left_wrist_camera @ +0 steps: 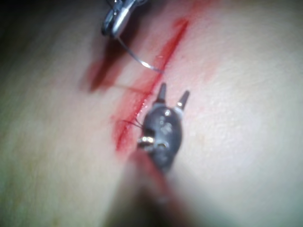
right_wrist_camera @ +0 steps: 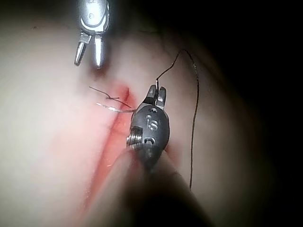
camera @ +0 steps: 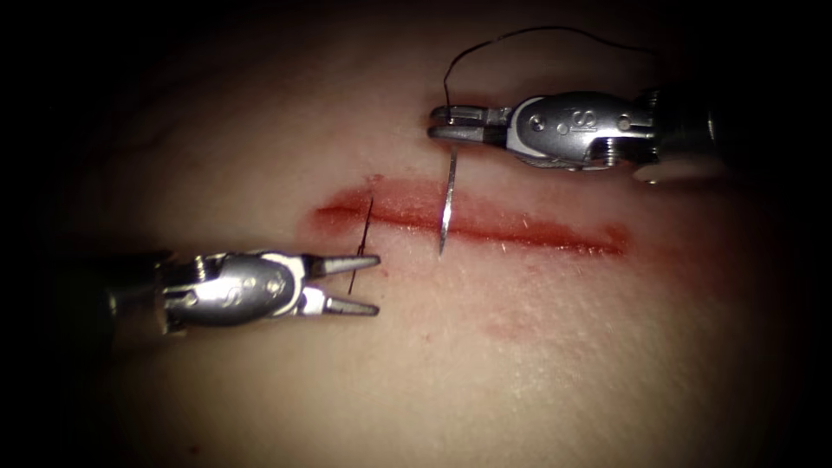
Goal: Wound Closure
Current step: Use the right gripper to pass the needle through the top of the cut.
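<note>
Right tool [camera: 444, 123] clamps the needle [camera: 448, 201] near its thread end, above the cut [camera: 472, 221]. The needle hangs down across the cut, point just past the lower edge, seemingly not in the tissue [camera: 563, 347]. Thread [camera: 520, 35] arcs off behind the jaws. Left tool [camera: 368, 283] sits below the cut's left end, jaws spread wide, holding nothing. Beside it, a stitch [camera: 364, 238] already crosses the cut. The risk, I'd say: gripped so near its tail, the needle could swivel in the jaws under load. That loose thread could also snag on a tool.
</note>
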`<state>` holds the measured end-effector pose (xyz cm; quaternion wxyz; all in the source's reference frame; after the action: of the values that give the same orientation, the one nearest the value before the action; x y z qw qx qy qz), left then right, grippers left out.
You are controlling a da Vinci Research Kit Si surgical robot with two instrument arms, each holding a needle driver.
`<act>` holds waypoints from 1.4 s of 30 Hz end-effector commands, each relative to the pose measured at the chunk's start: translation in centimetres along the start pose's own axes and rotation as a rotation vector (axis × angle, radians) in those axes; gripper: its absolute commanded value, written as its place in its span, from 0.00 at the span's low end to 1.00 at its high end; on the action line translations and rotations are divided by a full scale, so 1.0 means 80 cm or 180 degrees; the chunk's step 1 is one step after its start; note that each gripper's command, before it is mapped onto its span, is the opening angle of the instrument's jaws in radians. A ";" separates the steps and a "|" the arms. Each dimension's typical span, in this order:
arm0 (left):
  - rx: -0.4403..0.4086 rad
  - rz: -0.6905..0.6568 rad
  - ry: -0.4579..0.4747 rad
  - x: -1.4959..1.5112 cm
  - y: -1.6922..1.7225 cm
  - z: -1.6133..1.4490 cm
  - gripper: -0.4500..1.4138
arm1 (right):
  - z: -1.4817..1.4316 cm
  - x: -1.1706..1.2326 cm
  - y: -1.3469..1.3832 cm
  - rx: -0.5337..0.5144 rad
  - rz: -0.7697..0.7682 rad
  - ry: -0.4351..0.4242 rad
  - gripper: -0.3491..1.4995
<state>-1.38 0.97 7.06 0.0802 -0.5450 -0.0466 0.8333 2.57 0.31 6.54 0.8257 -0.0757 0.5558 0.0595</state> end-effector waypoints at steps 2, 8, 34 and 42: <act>0.0057 -0.0072 -0.0037 -0.0008 0.0005 0.0015 0.24 | 0.0016 -0.0002 -0.0001 -0.0002 -0.0218 -0.0015 0.00; 0.0116 -0.0107 -0.0081 -0.0016 0.0016 0.0023 0.23 | 0.0026 0.0006 -0.0006 -0.0022 -0.0681 0.0016 0.00; 0.0184 -0.0278 -0.0122 -0.0061 0.0024 0.0021 0.12 | 0.0065 0.0030 -0.0035 -0.0290 -0.1933 -0.0005 0.00; 0.0172 -0.0272 -0.0119 -0.0064 0.0026 0.0012 0.11 | 0.0074 0.0000 -0.0037 -0.0316 -0.1971 -0.0025 0.00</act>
<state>-1.22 0.70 7.45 0.1297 -0.5237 -0.0475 0.8407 3.11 0.14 6.72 0.8023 -0.2815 0.4991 -0.1673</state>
